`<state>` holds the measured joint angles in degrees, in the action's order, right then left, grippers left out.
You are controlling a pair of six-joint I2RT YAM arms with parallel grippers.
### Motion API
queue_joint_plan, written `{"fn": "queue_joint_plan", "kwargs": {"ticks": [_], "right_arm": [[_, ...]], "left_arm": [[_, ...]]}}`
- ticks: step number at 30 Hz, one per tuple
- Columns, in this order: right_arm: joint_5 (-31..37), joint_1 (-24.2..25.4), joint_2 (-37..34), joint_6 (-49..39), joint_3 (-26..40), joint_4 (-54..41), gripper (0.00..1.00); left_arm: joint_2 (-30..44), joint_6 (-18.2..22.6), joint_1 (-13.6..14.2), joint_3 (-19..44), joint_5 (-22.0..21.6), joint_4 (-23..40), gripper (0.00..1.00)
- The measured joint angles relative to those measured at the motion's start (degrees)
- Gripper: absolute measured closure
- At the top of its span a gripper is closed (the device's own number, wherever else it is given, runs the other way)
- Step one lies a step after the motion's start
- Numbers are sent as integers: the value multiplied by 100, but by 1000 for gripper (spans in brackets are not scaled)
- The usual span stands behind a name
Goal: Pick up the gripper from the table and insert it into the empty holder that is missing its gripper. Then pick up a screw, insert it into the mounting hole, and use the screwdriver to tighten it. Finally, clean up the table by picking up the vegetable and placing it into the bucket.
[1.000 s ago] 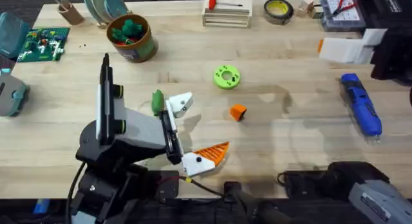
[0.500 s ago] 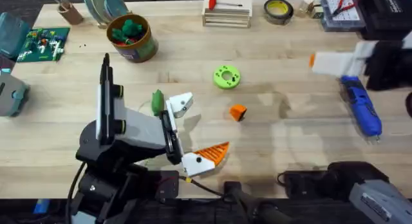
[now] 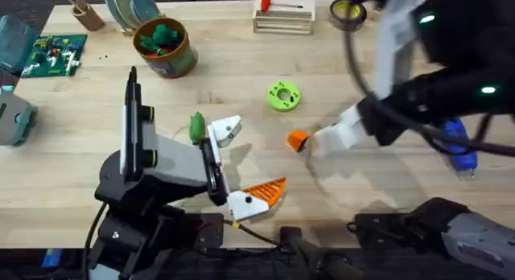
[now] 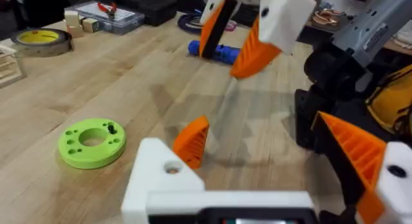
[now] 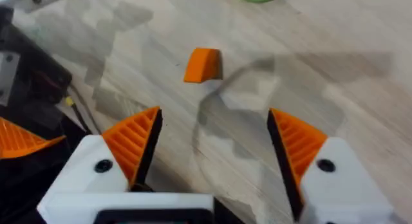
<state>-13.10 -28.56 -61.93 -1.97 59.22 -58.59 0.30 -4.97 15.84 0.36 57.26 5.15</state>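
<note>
The loose orange gripper (image 3: 298,140) (image 5: 203,64) (image 4: 193,141) lies on the table near the middle. My right gripper (image 3: 328,140) (image 5: 215,147) hovers just right of and above it, open, with nothing between its orange pads (image 5: 135,143). My left gripper (image 3: 245,161) is open and empty; its far finger is the bare white holder (image 3: 225,129) (image 4: 161,179), its near finger carries an orange wedge (image 3: 264,191). The green vegetable (image 3: 196,127) lies beside the holder. The blue screwdriver (image 3: 459,143) (image 4: 219,52) lies at the right, partly under the right arm. The bucket (image 3: 165,47) stands at the back left.
A lime-green disc (image 3: 283,96) (image 4: 91,141) lies behind the orange gripper. A slatted wooden crate (image 3: 283,14) and yellow tape (image 3: 348,10) stand at the back edge. A green circuit board (image 3: 55,55) lies at the far left.
My right arm has swung in from the far right edge toward the middle and now hangs beside the loose orange gripper. The left arm has not moved.
</note>
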Motion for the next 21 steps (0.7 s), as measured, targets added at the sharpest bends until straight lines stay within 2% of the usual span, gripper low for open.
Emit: {"fn": "queue_joint_plan", "kwargs": {"ticks": [6,11,15,21], "right_arm": [[-4,-574,-668,11,0,-8,9],[-4,-791,-1098,310,-7,422,9],[-4,-804,-1136,576,-176,892,9],[248,-926,-1137,780,-462,1046,8]], "left_arm": [[0,0,0,0,-1,0,8],[2,0,0,0,-1,0,8],[0,0,0,0,0,0,8],[0,0,0,0,2,0,8]]}}
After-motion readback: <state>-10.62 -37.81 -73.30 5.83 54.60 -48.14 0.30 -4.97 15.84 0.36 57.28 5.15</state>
